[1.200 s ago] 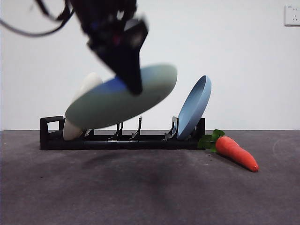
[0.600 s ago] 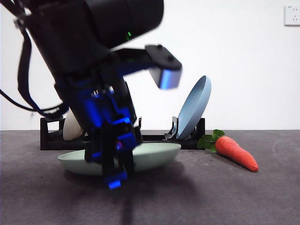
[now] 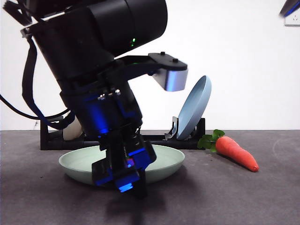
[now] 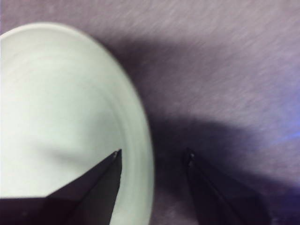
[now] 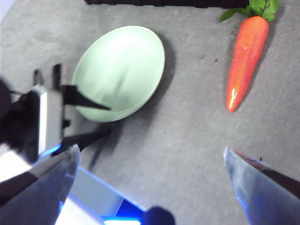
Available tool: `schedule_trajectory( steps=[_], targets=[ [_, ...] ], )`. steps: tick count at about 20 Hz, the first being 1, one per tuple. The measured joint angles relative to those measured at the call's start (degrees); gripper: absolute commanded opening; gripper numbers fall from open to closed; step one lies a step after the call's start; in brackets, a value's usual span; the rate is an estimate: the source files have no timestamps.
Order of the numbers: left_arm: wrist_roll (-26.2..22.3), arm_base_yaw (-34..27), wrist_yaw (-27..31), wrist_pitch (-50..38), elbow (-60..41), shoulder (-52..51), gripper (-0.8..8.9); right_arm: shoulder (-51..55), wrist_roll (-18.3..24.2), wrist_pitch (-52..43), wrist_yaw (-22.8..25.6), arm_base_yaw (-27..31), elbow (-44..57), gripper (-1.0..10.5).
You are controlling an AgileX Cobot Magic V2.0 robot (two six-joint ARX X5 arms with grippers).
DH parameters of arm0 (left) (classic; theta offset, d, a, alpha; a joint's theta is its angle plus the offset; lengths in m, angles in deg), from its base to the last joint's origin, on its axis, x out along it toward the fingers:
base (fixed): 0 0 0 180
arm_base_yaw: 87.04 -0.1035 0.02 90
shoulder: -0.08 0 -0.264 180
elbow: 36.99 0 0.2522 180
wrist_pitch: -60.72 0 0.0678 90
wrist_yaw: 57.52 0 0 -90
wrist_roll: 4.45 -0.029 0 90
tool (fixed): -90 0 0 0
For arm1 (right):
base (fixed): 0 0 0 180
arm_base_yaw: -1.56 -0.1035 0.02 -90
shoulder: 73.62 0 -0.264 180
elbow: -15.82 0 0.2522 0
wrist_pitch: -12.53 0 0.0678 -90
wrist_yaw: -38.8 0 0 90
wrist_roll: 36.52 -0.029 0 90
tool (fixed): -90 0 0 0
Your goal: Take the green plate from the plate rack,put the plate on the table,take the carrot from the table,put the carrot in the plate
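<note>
The green plate (image 3: 164, 159) lies flat on the table (image 3: 234, 197) in front of the plate rack (image 3: 51, 136). My left gripper (image 3: 133, 185) is low at the plate's near rim, open, one jaw over the plate's inside and one outside it; the rim passes between the jaws in the left wrist view (image 4: 152, 154), where the plate (image 4: 61, 108) fills one side. The carrot (image 3: 236, 152) lies on the table to the right, leaves toward the rack. My right gripper (image 5: 151, 151) is open and empty, high above the plate (image 5: 122, 65) and carrot (image 5: 243, 61).
A light blue plate (image 3: 194, 108) leans in the rack's right end. A cream-white plate (image 3: 70, 130) stands at its left end, mostly hidden behind the left arm. The right gripper's tip (image 3: 290, 8) shows at the top right corner.
The left gripper carried the green plate down from above the rack to the table. The plate now lies flat and the jaws have opened off its rim.
</note>
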Motion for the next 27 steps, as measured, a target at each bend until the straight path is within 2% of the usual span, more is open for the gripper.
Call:
schedule_trajectory(
  steps=[5, 11, 17, 20, 22, 27],
  targets=[
    [3.8, 0.0, -0.5, 5.9, 4.9, -5.0, 2.27, -9.4, -0.7, -11.2, 5.2, -0.6, 0.0, 6.0],
    [13.5, 0.0, -1.9, 20.2, 16.3, -17.6, 2.25, -23.8, -2.1, -27.8, 14.1, -5.1, 0.0, 5.9],
    [20.6, 0.0, -2.0, 23.5, 25.2, -31.0, 2.25, -38.4, -2.1, -45.2, 23.8, -9.8, 0.0, 5.9],
    [21.6, 0.0, -2.0, 25.0, 25.5, -35.5, 2.25, -44.5, -2.1, -50.9, 25.3, -10.0, 0.0, 5.9],
    [22.4, 0.0, -2.0, 26.2, 25.5, -37.5, 2.25, -47.5, -2.1, -53.0, 26.6, -10.0, 0.0, 5.3],
    [23.5, 0.0, -2.0, 27.3, 25.5, -38.6, 2.25, -52.6, -2.2, -56.0, 26.8, -10.4, -1.3, 5.3]
  ],
)
